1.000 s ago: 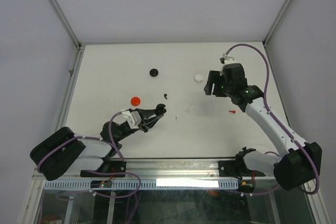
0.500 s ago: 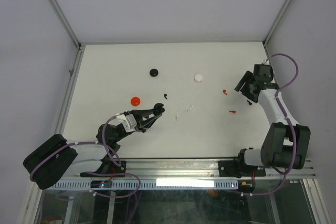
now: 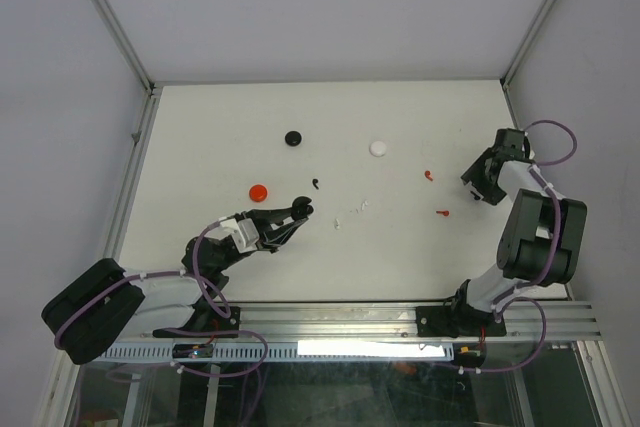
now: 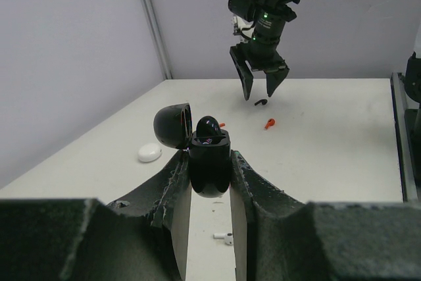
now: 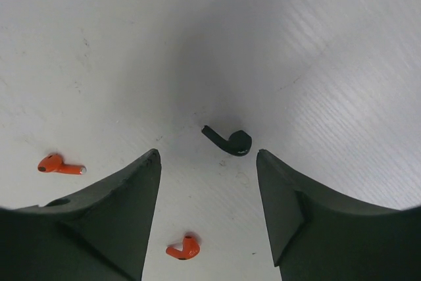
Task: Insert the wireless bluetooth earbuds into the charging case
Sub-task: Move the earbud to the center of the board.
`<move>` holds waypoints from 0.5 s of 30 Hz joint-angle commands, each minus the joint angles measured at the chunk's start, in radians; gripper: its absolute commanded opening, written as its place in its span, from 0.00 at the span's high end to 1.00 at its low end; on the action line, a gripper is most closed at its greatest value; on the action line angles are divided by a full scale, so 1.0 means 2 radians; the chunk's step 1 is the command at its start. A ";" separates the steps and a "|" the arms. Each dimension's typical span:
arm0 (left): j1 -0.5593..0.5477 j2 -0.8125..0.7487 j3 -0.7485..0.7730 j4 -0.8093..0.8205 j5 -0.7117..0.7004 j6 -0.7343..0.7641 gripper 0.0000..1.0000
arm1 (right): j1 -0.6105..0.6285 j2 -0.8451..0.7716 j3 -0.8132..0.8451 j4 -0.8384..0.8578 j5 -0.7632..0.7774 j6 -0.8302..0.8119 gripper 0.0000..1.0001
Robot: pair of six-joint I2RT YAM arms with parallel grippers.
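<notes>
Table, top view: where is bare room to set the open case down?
Bare: the far strip behind the black disc and white disc, and the near strip in front of the white earbuds. Crowded: the middle, from red disc to red earbuds.

Top view. White matte tabletop (image 3: 200, 127), rectangular, enclosed by pale grey wall panels (image 3: 300, 7) with aluminium corner posts (image 3: 110, 17).
Small round black disc (image 3: 292, 137) at 11 o'clock from table centre.
Small round white disc (image 3: 378, 148) at 1 o'clock.
Small round red disc (image 3: 259, 191) at 9 o'clock.
Discs lie well apart, flat on the surface.
Slotted aluminium rail (image 3: 340, 315) along the 6 o'clock edge.
</notes>
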 commanded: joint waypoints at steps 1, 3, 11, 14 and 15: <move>0.002 -0.010 -0.012 0.019 0.012 0.010 1.00 | -0.004 0.014 0.009 0.027 0.004 -0.006 0.39; 0.002 -0.010 -0.012 0.018 0.012 0.010 1.00 | -0.004 0.024 0.013 0.025 0.003 -0.010 0.41; 0.001 -0.012 -0.012 0.016 0.014 0.010 1.00 | -0.004 0.041 0.017 0.027 -0.003 -0.023 0.49; 0.001 -0.012 -0.011 0.015 0.014 0.010 1.00 | -0.004 0.042 0.022 0.029 -0.010 -0.033 0.50; 0.001 -0.011 -0.011 0.015 0.015 0.010 1.00 | -0.004 0.044 0.024 0.029 -0.015 -0.037 0.50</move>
